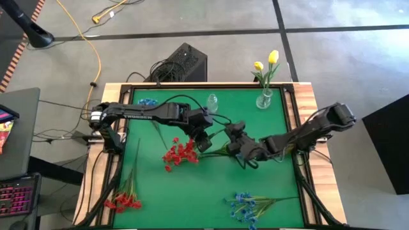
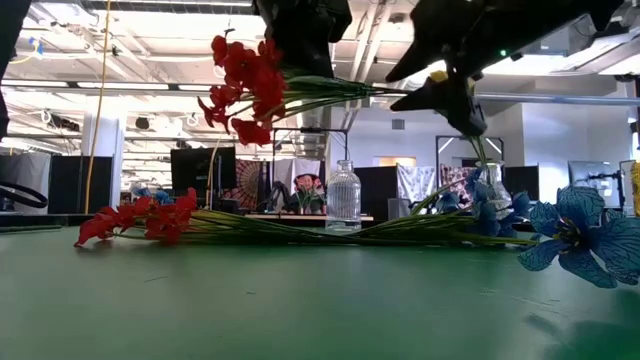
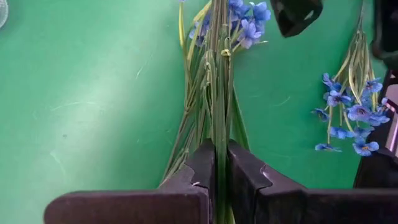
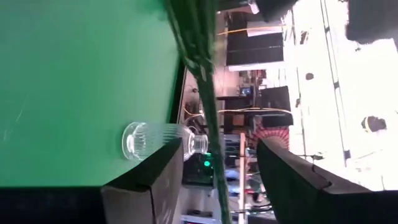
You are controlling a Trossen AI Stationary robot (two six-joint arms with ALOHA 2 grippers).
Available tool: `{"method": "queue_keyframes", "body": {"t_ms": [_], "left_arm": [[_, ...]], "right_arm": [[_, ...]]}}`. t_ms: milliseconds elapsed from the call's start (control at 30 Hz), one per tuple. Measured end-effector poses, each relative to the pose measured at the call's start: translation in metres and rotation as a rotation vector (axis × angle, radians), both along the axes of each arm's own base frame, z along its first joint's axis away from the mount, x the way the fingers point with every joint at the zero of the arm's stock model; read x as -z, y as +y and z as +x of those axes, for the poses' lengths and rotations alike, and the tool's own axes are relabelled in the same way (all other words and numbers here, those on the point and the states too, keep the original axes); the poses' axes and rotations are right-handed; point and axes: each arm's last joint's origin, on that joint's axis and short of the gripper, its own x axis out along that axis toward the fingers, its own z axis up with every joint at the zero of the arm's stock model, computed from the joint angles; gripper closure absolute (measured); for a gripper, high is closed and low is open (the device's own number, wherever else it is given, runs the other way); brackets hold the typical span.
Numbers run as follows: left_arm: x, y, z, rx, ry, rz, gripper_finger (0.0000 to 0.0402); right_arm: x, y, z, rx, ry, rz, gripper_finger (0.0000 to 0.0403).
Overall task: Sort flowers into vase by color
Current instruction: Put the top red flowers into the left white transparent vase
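At the middle of the high view, the left gripper (image 1: 203, 142) is clamped shut on the stems of the red spray (image 1: 181, 152), held off the mat. The right gripper (image 1: 238, 133), jaws wide, straddles the stems (image 4: 208, 106) just right of it, gripping nothing.

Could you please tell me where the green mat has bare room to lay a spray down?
Free: between red spray and blue spray at the near edge. Crowded: mat centre, where left gripper holds the lifted red flowers and right gripper closes in.

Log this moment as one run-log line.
left gripper: shut on red flowers' stems | right gripper: open around stems | empty vase
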Motion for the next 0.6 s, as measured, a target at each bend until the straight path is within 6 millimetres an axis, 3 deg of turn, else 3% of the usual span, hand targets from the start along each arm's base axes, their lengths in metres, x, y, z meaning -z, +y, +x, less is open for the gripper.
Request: {"method": "queue_keyframes", "body": {"t_ms": [200,533,600], "left_arm": [[0.000,-0.002,0.000,0.012,0.002,0.005,0.0388],[0.000,-0.002,0.000,0.053,0.001,0.072,0.0380],[0.000,-0.002,0.000,0.082,-0.004,0.089,0.0368]], "right_arm": [[0.008,0.005,0.011,0.005,0.032,-0.020,0.0237],[0.015,0.019,0.008,0.024,0.021,-0.037,0.0360],[0.015,0.021,0.007,0.017,0.021,-0.034,0.0366]]}}
